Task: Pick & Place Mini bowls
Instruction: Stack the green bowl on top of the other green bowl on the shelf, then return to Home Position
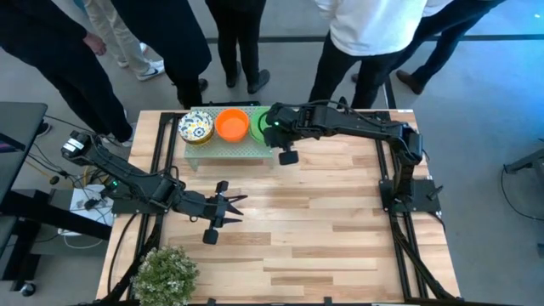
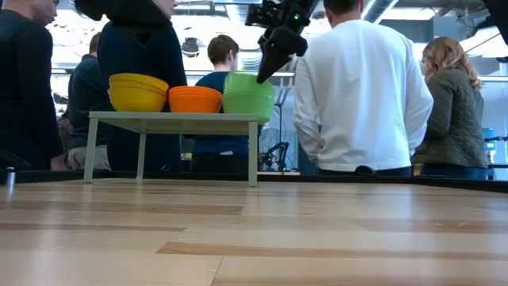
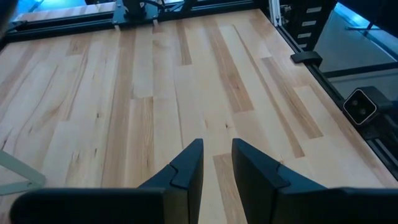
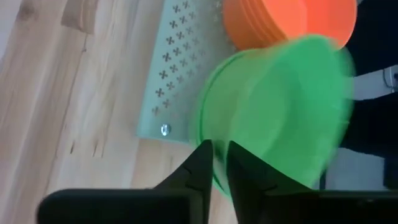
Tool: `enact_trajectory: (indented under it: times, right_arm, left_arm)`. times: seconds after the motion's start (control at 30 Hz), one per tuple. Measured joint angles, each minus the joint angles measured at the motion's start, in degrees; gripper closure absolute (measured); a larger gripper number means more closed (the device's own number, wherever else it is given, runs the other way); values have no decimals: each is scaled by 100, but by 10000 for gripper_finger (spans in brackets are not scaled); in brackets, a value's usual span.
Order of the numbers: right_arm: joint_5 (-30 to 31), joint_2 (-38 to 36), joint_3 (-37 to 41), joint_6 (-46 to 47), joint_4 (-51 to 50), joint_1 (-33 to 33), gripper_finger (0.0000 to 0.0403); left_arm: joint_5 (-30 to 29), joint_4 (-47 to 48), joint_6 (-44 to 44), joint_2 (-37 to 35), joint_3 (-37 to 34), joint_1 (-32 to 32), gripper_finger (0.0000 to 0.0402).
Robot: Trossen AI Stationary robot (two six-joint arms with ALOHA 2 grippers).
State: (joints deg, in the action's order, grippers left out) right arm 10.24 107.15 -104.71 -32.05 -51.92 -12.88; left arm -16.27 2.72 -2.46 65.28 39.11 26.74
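Right claw (image 4: 221,163) astride rim of upright, mouth-up green bowl (image 4: 280,112).

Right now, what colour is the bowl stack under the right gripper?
Green bowl stack, clearest in the right wrist view.

The surface (image 1: 323,221) is pale wood in long planks, smooth with a soft satin sheen and visible grain. The small shelf (image 4: 180,74) looks like thin pale-green painted metal, matt, punched with cross-shaped holes and fixed by a shiny screw. The green bowls (image 4: 280,112) and orange bowls (image 4: 292,18) look like smooth matt plastic. The patterned bowl (image 1: 195,127) appears glazed and glossy. The arms' fingers (image 3: 186,180) are dark, matt, smooth plastic.
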Motion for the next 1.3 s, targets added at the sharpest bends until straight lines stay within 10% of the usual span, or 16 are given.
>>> enact_trajectory:
  times: [0.53, 1.3]
  right_arm:
    - [35, 1, -44, 156, 116, 74, 279]
    - [31, -11, -3037, 905, -1309, 1245, 284]
  left_arm:
    - [0, -7, 2, 0, -2, 0, 315]
    - [-10, -20, 113, -1145, -4, 0, 315]
